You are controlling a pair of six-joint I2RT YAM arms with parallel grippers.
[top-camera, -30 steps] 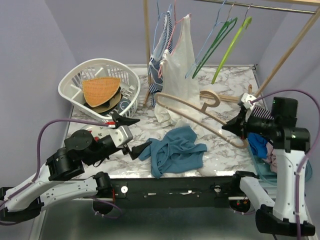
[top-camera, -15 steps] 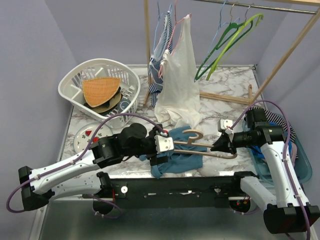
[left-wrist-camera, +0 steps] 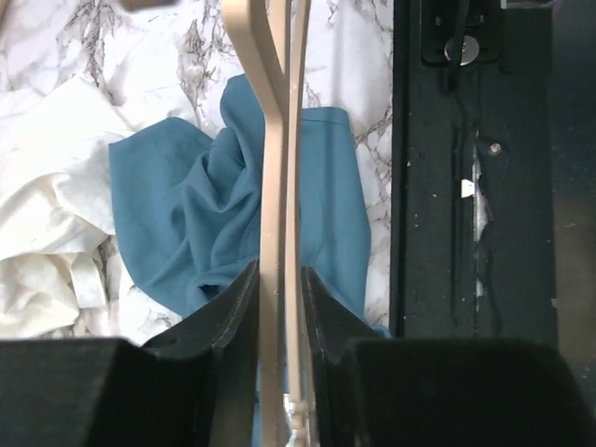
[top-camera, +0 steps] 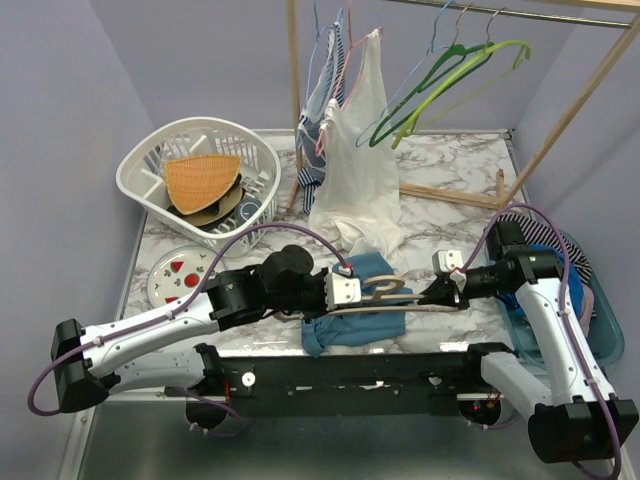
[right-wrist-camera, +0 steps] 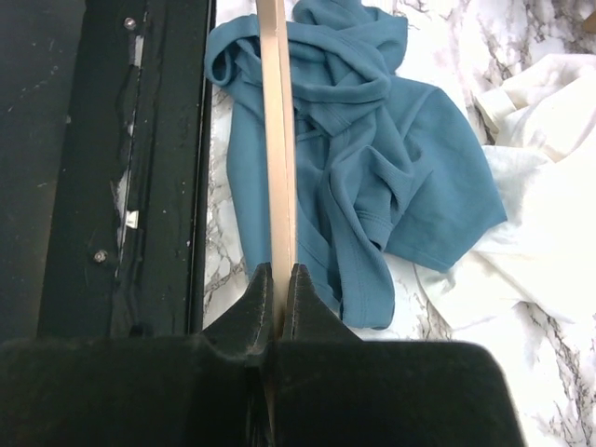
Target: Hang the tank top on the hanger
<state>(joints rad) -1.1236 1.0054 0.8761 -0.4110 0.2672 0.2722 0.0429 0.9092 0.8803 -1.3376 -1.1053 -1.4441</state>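
Observation:
The teal tank top (top-camera: 352, 327) lies crumpled on the marble table near the front edge. The tan hanger (top-camera: 392, 291) hangs level well above it, held at both ends. My left gripper (top-camera: 349, 293) is shut on its left end, my right gripper (top-camera: 438, 296) on its right end. In the left wrist view the hanger (left-wrist-camera: 270, 140) runs between the fingers (left-wrist-camera: 237, 303), with the tank top (left-wrist-camera: 186, 214) beneath. In the right wrist view the gripper (right-wrist-camera: 277, 279) pinches the hanger (right-wrist-camera: 277, 140) over the tank top (right-wrist-camera: 363, 158).
A white basket (top-camera: 150, 165) with hats stands back left, a small plate (top-camera: 172, 275) in front of it. A cream-white garment (top-camera: 360, 150) and green hangers (top-camera: 440, 80) hang from the wooden rack (top-camera: 293, 100). A blue bin (top-camera: 592, 300) sits at the right edge.
My left arm swung right from the table's left side and closed on the hanger. My right arm brought the hanger forward over the tank top. The green hangers swung up.

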